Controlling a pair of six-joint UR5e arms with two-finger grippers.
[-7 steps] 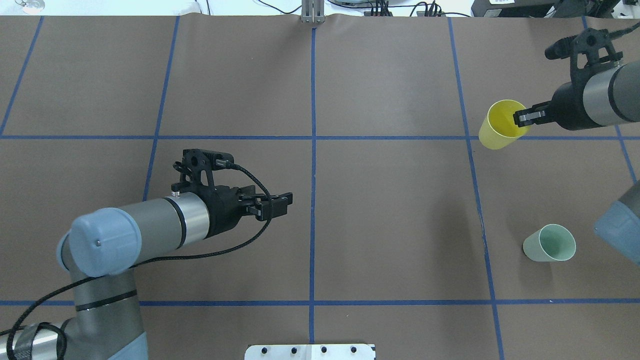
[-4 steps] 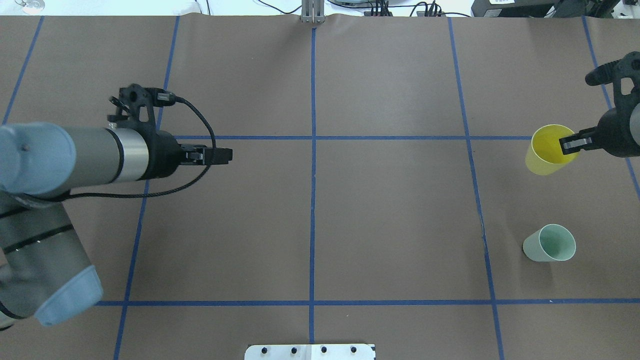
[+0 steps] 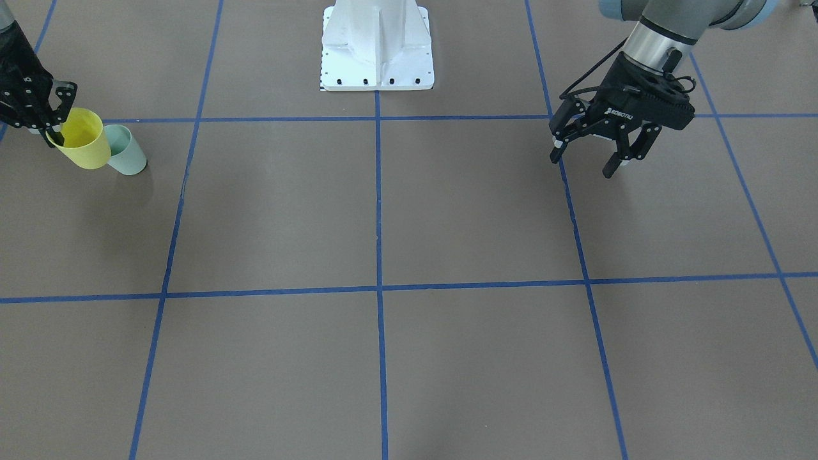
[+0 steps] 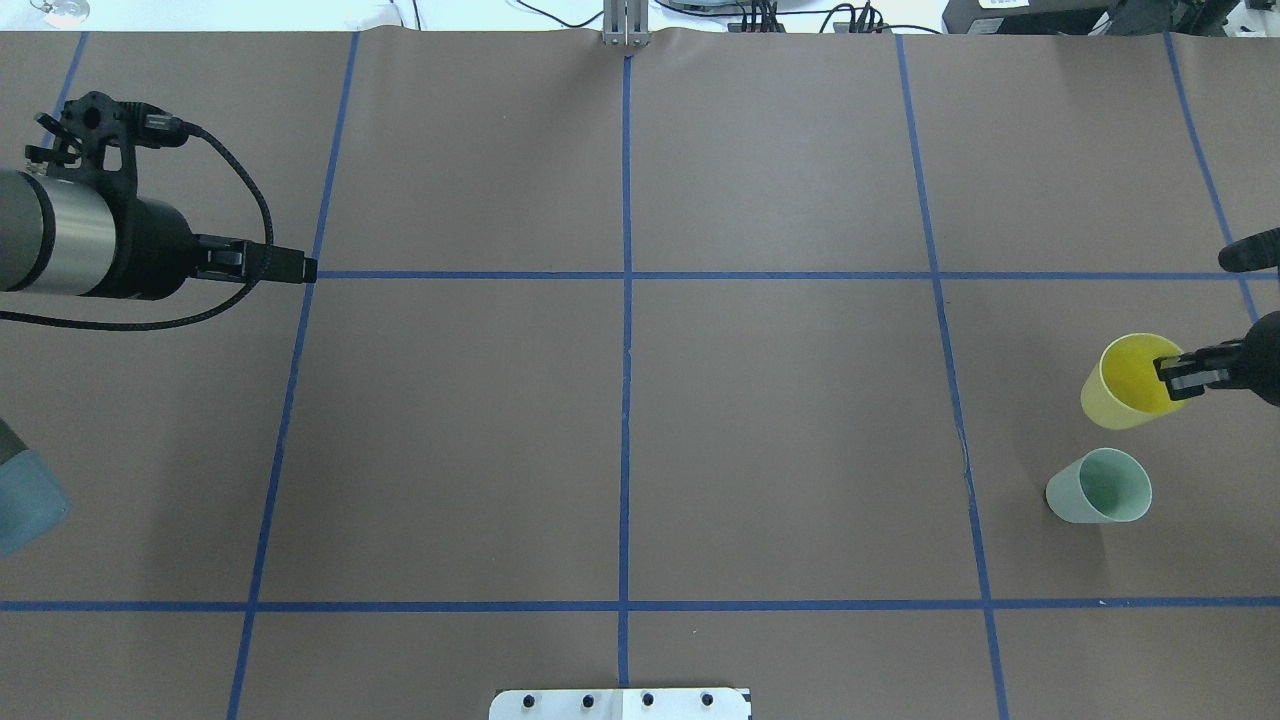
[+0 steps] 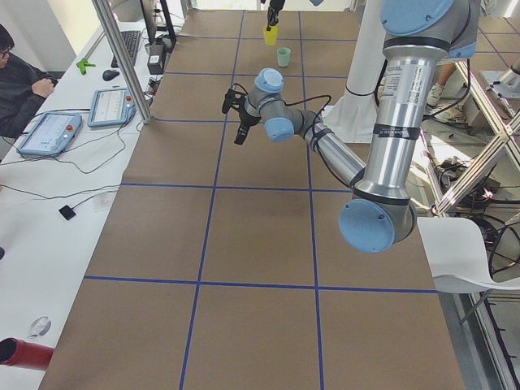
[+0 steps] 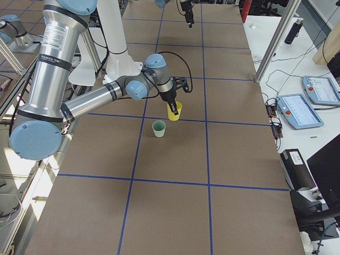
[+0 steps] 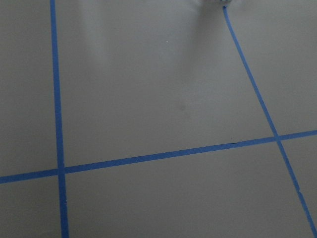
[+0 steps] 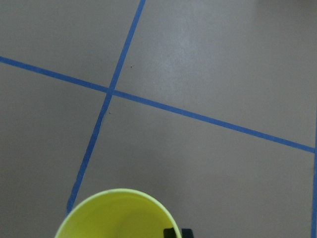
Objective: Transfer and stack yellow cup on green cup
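Yellow cup (image 4: pixel 1122 388), pinched at its rim by the right gripper (image 4: pixel 1170 378), should be centred above the green cup (image 4: pixel 1100 487) before lowering

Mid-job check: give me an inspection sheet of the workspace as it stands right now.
Surface: brown table cover with a blue tape grid, lying flat.
Job's things: yellow cup gripped at its rim, not yet stacked; green cup upright on the table, apart from it.
Clutter: nothing seen.
Pincers: right pincer shut on the yellow cup's rim; left pincer open, empty.
Cables: black cable looped at the left wrist.
Surroundings: operator seated at a side desk.
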